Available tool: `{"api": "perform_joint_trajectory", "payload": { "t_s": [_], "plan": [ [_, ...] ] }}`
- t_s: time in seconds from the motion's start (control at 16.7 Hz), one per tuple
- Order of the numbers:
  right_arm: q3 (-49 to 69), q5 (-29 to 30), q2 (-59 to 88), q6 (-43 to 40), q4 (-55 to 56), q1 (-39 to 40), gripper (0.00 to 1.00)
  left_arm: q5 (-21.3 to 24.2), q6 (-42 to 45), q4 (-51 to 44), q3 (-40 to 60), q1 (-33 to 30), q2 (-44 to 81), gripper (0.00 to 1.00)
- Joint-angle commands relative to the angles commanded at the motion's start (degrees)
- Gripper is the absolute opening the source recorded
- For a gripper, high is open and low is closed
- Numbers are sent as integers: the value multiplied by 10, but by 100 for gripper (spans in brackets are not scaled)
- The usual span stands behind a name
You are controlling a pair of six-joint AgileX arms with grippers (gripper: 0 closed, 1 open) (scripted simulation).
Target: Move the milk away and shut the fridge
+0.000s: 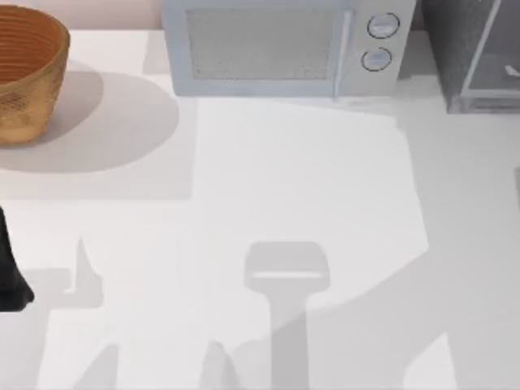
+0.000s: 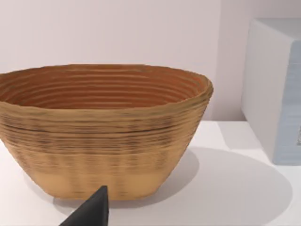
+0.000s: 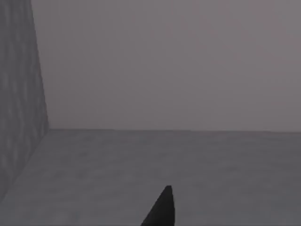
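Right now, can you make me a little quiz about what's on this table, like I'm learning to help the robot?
1. True or false: the woven basket sits at the table's left, far from the fridge.
2. What stands between basket and fridge along the back? A) a toaster B) the microwave C) a kettle
3. Fill in: the microwave has ___ round knobs.

Key: 1 true. 2 B. 3 two.
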Motion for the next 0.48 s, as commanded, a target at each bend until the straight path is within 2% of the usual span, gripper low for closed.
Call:
{"api": "perform_joint_trajectory", "payload": {
  "t_s": [0.12, 0.48],
  "plan": [
    [0, 0, 0, 0, 0, 0, 98, 0, 0, 0, 0, 0, 0, 100],
    [0, 0, 0, 0, 0, 0, 100, 0, 0, 0, 0, 0, 0, 100]
  ]
}}
